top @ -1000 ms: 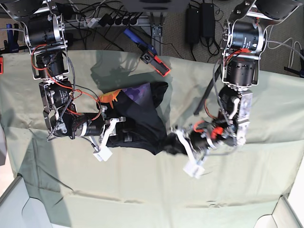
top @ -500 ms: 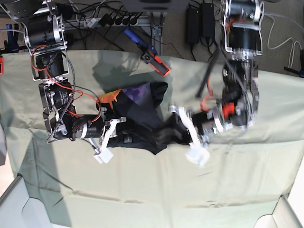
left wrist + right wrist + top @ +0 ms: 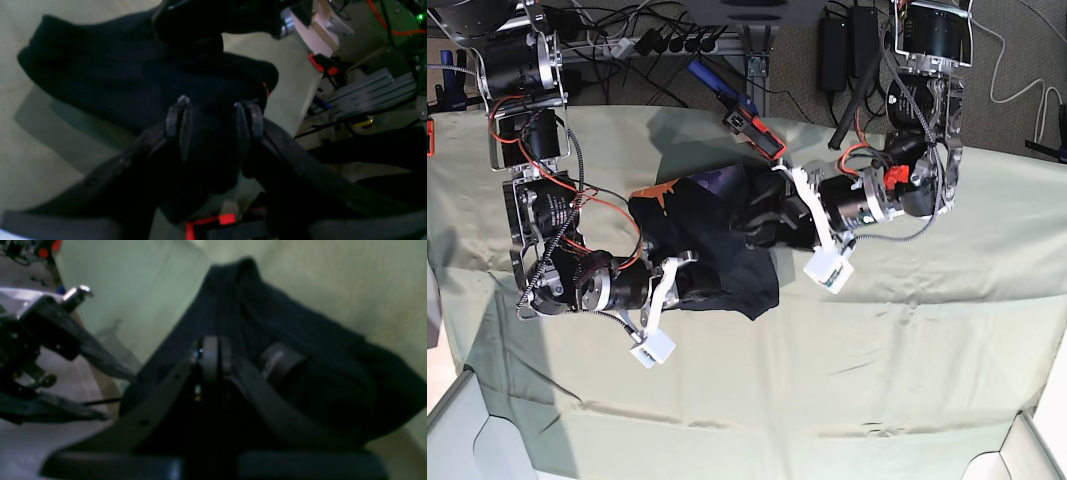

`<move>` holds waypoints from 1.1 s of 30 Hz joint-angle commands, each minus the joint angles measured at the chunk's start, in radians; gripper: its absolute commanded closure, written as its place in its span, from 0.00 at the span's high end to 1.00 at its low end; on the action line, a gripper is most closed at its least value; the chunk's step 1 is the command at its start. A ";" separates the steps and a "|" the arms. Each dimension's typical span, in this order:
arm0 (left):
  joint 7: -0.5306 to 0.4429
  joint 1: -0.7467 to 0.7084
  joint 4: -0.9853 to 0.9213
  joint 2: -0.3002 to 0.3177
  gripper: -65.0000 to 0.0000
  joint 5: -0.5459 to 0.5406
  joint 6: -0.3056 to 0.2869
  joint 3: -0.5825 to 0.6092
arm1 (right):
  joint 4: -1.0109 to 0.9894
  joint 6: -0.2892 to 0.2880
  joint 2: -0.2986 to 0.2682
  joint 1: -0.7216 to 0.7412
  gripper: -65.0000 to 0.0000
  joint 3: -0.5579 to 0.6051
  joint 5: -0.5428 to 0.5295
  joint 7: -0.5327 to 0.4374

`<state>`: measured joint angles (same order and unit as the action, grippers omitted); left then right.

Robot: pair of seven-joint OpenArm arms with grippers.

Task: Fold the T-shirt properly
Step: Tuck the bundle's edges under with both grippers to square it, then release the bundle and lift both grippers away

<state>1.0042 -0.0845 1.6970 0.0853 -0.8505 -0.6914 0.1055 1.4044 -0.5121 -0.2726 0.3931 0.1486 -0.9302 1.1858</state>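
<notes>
From my station I saw the T-shirt (image 3: pixel 727 265) lying bunched on the pale green cloth (image 3: pixel 827 390), near the middle of the table's width, in the zone between the two arms. Mostly black, crumpled and unevenly folded; orange and purple print showed along its far edge in the base view. One corner pointed toward the near side.

Left gripper (image 3: pixel 753 218): above the shirt, on its far half. Fingers apart, with dark fabric visible between and beyond them in the left wrist view. Nothing seen clamped there; whether the tips touched the cloth, I could not tell.

Right gripper (image 3: pixel 699 280): at the shirt's near part, lower in the base view than the left one. Fingers together, tips over black fabric. I could not make out whether a fold was pinched between them, the fingers being dark and blurred against the shirt.

A red, black and blue tool-like object (image 3: pixel 737 108) stood beyond the shirt, its red end near the far edge of the fabric. Shadow fell on the cloth beside the shirt in the left wrist view.
</notes>
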 commanded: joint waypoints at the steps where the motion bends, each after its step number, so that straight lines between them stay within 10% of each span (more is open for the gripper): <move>1: -0.012 0.000 0.018 -0.002 0.40 -0.022 -0.007 0.000 | 0.022 -0.087 -0.016 0.016 0.00 -0.007 -0.027 -0.015; 19: -0.082 -0.021 0.022 0.002 0.40 0.085 -0.007 -0.013 | 0.052 -0.088 -0.103 -0.134 0.00 -0.394 -0.084 0.023; 33: -0.052 -0.137 0.337 0.127 0.38 0.008 -0.007 -0.254 | 0.059 -0.090 -0.230 -0.345 0.00 -0.655 -0.193 0.052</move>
<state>0.9737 -0.2298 2.0163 0.2054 -0.8215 -0.6918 -0.1455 1.4429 -0.5125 -0.4812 0.0357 -0.4984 -1.0966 1.2480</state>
